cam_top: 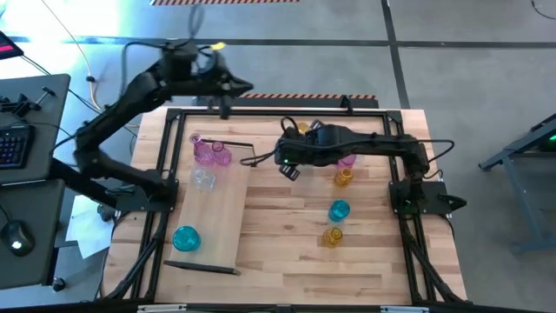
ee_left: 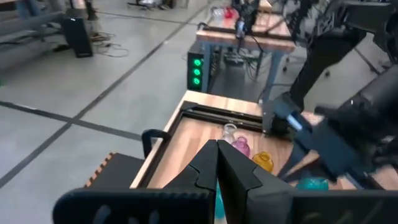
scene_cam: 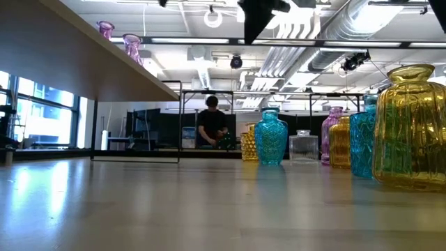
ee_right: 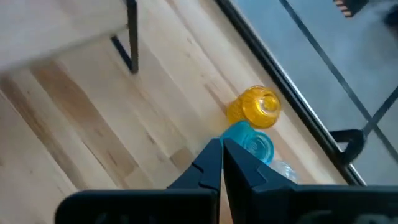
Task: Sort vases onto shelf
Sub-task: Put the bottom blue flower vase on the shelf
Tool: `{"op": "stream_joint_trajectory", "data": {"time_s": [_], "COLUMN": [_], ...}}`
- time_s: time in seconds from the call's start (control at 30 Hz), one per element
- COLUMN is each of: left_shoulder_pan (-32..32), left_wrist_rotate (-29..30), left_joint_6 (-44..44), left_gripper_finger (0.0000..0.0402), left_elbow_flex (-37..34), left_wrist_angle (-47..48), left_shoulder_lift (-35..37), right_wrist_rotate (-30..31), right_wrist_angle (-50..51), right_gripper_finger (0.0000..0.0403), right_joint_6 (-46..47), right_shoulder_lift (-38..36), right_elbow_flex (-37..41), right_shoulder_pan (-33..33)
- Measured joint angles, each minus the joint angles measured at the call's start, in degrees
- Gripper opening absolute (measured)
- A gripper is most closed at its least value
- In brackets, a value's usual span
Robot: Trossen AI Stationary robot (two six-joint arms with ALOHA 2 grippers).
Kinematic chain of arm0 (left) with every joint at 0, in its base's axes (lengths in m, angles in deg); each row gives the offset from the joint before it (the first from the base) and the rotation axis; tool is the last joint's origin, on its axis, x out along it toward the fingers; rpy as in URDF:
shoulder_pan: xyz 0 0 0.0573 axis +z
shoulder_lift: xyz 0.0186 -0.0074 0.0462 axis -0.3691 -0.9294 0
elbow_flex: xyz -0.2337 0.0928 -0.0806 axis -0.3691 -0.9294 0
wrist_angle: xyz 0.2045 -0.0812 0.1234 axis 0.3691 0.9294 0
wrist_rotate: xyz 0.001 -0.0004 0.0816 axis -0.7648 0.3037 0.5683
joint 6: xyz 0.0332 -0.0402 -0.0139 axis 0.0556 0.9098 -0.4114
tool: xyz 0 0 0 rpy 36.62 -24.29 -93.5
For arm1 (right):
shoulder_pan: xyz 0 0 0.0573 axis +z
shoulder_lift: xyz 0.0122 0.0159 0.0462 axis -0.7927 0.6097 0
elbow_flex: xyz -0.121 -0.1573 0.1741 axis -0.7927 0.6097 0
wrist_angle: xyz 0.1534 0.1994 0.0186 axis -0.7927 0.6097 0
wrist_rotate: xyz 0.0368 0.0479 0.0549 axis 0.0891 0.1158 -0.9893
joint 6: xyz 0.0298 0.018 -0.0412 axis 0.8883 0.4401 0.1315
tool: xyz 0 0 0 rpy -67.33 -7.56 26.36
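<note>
In the high view the shelf (cam_top: 217, 209) lies on the left half of the table (cam_top: 365, 261), running from the upper middle of the frame down toward the lower left. Two vases (cam_top: 208, 153) stand side by side at its upper end, another vase (cam_top: 202, 179) just below them, and a fourth vase (cam_top: 186, 237) near its lower end. Right of the shelf, four vases (cam_top: 339, 209) stand on the tabletop in a loose column, right of centre.
</note>
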Motion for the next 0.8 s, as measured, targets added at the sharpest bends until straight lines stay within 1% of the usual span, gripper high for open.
{"op": "stream_joint_trajectory", "data": {"time_s": [0.07,0.17,0.23,0.33,0.43,0.6,0.7,0.8], "left_shoulder_pan": [-1.23,-2.25,-2.39,-2.32,-2.3,-2.54,-2.56,-2.68], "left_wrist_rotate": [0.48,0.72,0.82,0.86,0.84,0.85,0.84,0.72], "left_joint_6": [-1.24,-2.91,-3.57,-3.6,-4.0,-6.25,-7.48,-10.59], "left_gripper_finger": [0.0,0.0,0.0,0.0,0.0,0.0,0.0,0.0], "left_elbow_flex": [2.67,6.38,8.74,11.99,14.16,14.76,14.77,14.77], "left_wrist_angle": [0.17,0.04,-0.01,0.02,1.15,2.55,2.08,2.02], "left_shoulder_lift": [-3.41,-7.54,-10.05,-13.63,-16.43,-19.81,-21.46,-22.62], "right_wrist_rotate": [-3.05,-6.92,-9.13,-11.62,-12.14,-11.08,-9.19,-5.21], "right_wrist_angle": [-1.73,-0.4,1.84,4.72,4.73,-0.2,-1.41,-1.13], "right_gripper_finger": [0.0,0.0,0.0,0.0,0.0,0.0,0.0,0.0], "right_joint_6": [-2.32,-3.78,-3.03,0.83,7.94,15.66,22.75,31.85], "right_shoulder_lift": [-0.02,0.07,0.05,0.04,-0.34,-2.25,-3.73,-5.77], "right_elbow_flex": [2.22,4.65,5.46,5.52,5.52,5.35,5.37,5.35], "right_shoulder_pan": [-0.63,-1.47,-1.89,-2.19,-0.78,4.18,7.84,12.24]}}
